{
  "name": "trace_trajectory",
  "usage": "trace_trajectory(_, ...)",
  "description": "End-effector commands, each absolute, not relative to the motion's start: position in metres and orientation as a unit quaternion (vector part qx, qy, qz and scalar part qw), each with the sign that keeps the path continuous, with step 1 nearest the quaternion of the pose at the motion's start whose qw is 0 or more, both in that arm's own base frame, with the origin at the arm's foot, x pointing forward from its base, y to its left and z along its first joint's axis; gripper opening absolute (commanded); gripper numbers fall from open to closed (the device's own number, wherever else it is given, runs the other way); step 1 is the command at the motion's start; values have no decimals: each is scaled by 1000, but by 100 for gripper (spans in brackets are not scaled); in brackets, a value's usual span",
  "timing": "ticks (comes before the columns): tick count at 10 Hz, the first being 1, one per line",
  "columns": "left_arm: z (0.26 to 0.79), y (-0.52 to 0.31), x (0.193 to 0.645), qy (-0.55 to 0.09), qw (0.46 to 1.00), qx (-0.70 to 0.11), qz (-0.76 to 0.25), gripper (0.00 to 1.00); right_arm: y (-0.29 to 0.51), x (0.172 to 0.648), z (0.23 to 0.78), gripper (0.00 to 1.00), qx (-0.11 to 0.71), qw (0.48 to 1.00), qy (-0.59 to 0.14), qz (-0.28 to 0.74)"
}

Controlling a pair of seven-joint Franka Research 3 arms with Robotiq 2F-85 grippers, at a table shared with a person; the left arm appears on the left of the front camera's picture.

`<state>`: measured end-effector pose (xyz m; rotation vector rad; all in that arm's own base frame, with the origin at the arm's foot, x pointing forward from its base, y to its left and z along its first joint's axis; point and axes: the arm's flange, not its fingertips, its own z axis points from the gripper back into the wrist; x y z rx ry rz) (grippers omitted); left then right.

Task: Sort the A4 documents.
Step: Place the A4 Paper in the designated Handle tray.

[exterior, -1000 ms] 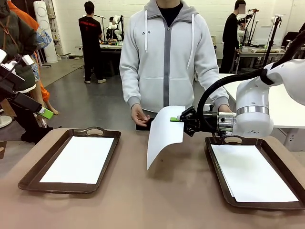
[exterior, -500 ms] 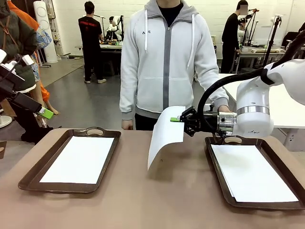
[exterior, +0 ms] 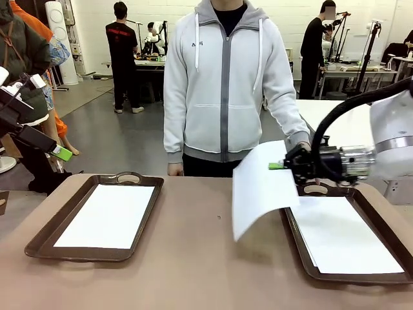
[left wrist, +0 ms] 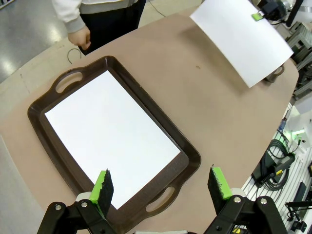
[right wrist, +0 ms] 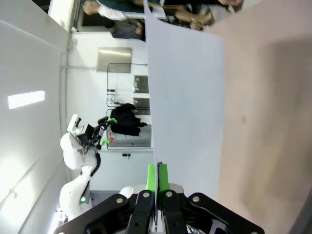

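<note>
Right gripper (exterior: 279, 166) pinching one thin white sheet (exterior: 261, 187) by its right edge, held in the air.

The sheet bows and droops below the closed green-padded fingers, beside the right brown tray (exterior: 361, 276), whose near right corner is cut off. Flat blank sheets lie in that tray (exterior: 342, 236) and the left tray (exterior: 110, 215). The left gripper (left wrist: 161, 186) has its fingers spread wide and empty above the glossy, handled left tray (left wrist: 192, 156) on the matte tan desk (exterior: 187, 258).

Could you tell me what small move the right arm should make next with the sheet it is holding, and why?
Probably carry it a little farther right and lower it. The right gripper is shut on the hanging sheet, which overlaps only the left edge of the right tray, where another sheet already lies.
</note>
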<state>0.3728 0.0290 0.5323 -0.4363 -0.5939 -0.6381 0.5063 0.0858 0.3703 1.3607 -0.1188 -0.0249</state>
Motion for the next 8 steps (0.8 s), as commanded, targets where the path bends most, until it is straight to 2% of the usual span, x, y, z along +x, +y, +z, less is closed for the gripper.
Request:
trace_trajectory(1, 532, 29, 373, -286, 883, -209, -307, 100, 66, 512, 380, 1, 607, 795, 0, 18)
trace_trajectory(3, 532, 29, 373, -286, 883, -209, -307, 100, 44, 521, 384, 1, 601, 796, 27, 59)
trace_trajectory(6, 532, 29, 373, -286, 883, -209, -307, 100, 18, 522, 367, 1, 578, 811, 81, 45)
trace_trajectory(8, 532, 29, 373, -286, 883, -209, -307, 100, -10, 523, 352, 1, 562, 824, 58, 42)
